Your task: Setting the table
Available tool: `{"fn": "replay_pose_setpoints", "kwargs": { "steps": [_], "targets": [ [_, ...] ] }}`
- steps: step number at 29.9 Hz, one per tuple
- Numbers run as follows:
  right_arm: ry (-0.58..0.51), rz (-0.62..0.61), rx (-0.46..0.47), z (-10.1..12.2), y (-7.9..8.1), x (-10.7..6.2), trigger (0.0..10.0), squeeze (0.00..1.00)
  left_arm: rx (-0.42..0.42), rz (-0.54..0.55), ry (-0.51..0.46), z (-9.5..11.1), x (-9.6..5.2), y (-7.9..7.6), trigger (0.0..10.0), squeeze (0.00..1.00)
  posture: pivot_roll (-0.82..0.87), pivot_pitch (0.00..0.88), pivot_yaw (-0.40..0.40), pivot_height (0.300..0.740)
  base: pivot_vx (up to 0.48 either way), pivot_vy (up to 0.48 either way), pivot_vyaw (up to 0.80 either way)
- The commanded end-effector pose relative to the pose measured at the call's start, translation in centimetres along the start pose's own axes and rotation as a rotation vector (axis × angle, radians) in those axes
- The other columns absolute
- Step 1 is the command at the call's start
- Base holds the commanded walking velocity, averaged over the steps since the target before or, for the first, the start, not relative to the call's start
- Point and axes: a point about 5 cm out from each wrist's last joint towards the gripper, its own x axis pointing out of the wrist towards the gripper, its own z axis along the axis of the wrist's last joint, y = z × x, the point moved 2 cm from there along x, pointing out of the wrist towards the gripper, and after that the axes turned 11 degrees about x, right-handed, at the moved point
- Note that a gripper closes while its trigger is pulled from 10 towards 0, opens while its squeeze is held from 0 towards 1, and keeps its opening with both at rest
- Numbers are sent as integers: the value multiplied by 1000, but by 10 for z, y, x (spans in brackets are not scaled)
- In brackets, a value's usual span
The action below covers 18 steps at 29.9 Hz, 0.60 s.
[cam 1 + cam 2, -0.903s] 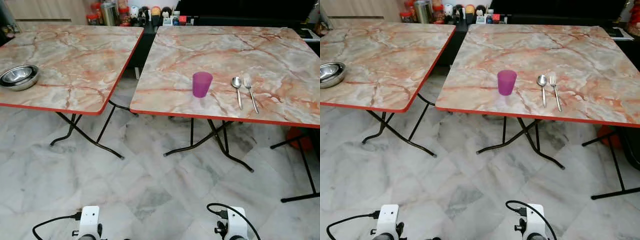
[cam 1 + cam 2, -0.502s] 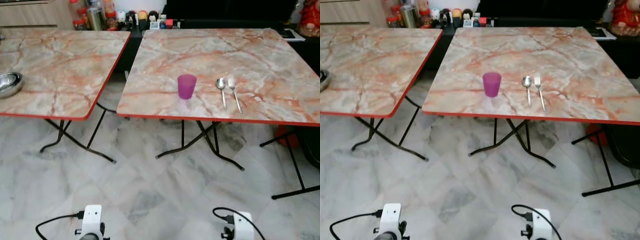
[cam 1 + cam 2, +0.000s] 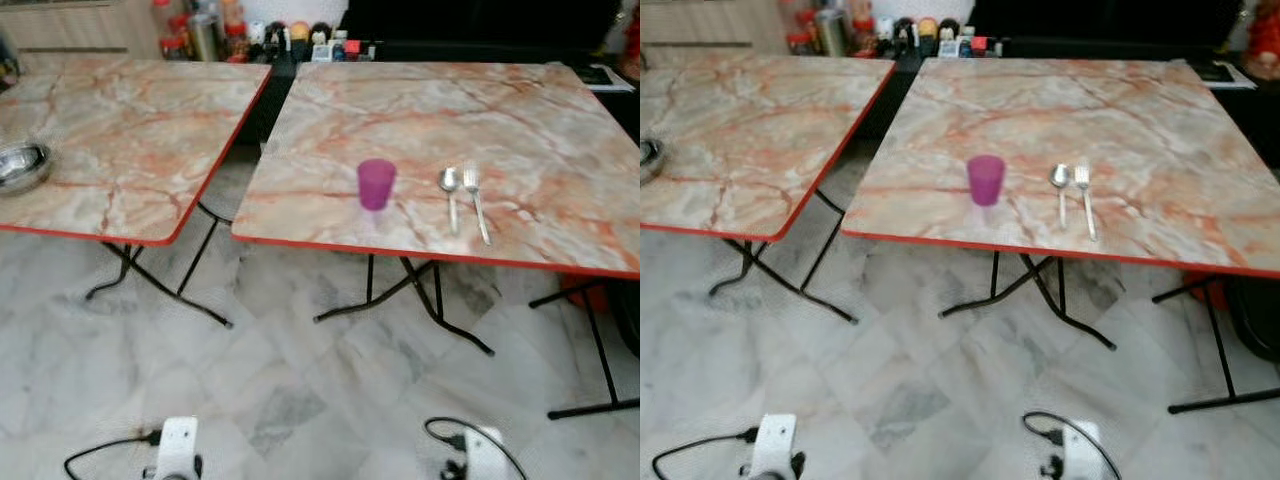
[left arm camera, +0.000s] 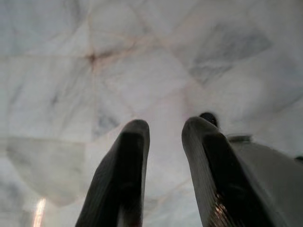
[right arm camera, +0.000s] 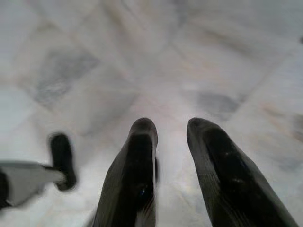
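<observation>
A purple cup point(image 3: 376, 185) stands near the front edge of the right marble-patterned table point(image 3: 520, 110). A spoon point(image 3: 450, 191) and a fork point(image 3: 476, 200) lie side by side just right of it. A steel bowl point(image 3: 22, 165) sits at the left end of the left table point(image 3: 140, 120). Both arms hang low over the floor, far short of the tables. The left gripper point(image 4: 163, 130) is open with nothing between its fingers, pointing at the marble floor. The right gripper point(image 5: 170, 127) is open and empty too.
A narrow gap separates the two folding tables, whose black legs point(image 3: 400, 290) spread underneath. Jars and small figures point(image 3: 270, 35) line a dark counter behind them. A red object point(image 3: 580, 290) sits on the floor under the right table's right side. Marble floor point(image 3: 300, 390) lies between me and the tables.
The whole view has shifted and blurred as the camera moved; the tables sit slightly lower in frame. The cup, spoon, fork and bowl have not moved on the tables.
</observation>
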Motion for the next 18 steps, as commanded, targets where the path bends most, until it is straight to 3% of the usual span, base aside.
{"fn": "replay_pose_setpoints", "kwargs": {
  "steps": [1,6,18],
  "targets": [
    [22,-33,-2,-7,-14,-3,10000,0,-5,-6,-3,3,1,-4,10000,0,-59,105,15,740,446,0,0],
    [23,-30,-5,-7,-14,-3,10000,0,-5,-5,-7,4,1,-4,10000,0,-57,103,14,740,389,0,0],
    [25,-27,-6,-8,-14,-3,10000,0,10,-3,4,3,1,-4,10000,0,-55,112,12,740,0,0,0]
  ]
}}
